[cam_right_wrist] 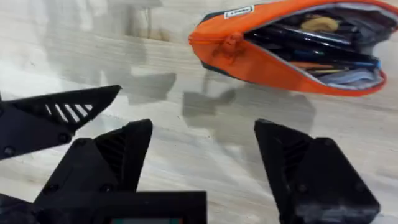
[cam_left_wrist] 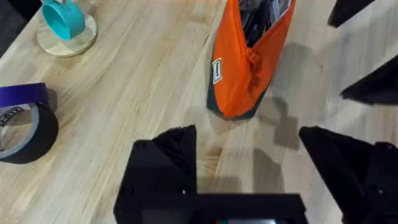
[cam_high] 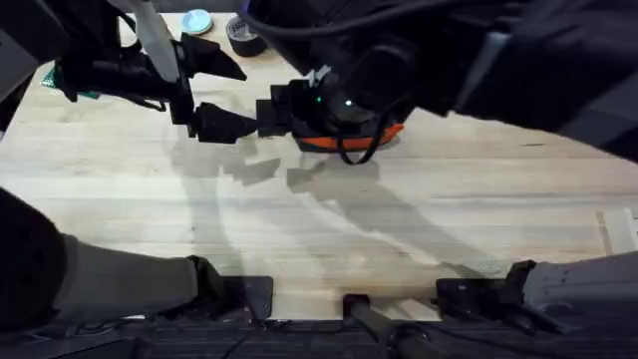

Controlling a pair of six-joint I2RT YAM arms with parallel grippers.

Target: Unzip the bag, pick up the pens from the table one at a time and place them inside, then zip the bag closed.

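The orange bag [cam_right_wrist: 267, 59] lies on the table [cam_high: 399, 219] with its zipper open, the pull [cam_right_wrist: 233, 43] at the left end. Dark pens [cam_right_wrist: 311, 45] lie inside it among other items, and they also show through the opening in the left wrist view [cam_left_wrist: 258, 18]. In the overhead view the bag [cam_high: 384, 138] is mostly covered by the right arm. My left gripper [cam_left_wrist: 249, 155] is open, a short way off the bag's zip-pull end [cam_left_wrist: 252, 59]. My right gripper [cam_right_wrist: 205, 149] is open too, empty, just short of the same end. Overhead, the left gripper [cam_high: 234, 98] and the right gripper [cam_high: 284, 110] meet left of the bag.
A teal cup [cam_left_wrist: 62, 22] on a round coaster and a roll of tape [cam_left_wrist: 25, 124] stand at the far side of the table, beyond the left gripper. The near half of the table is bare wood.
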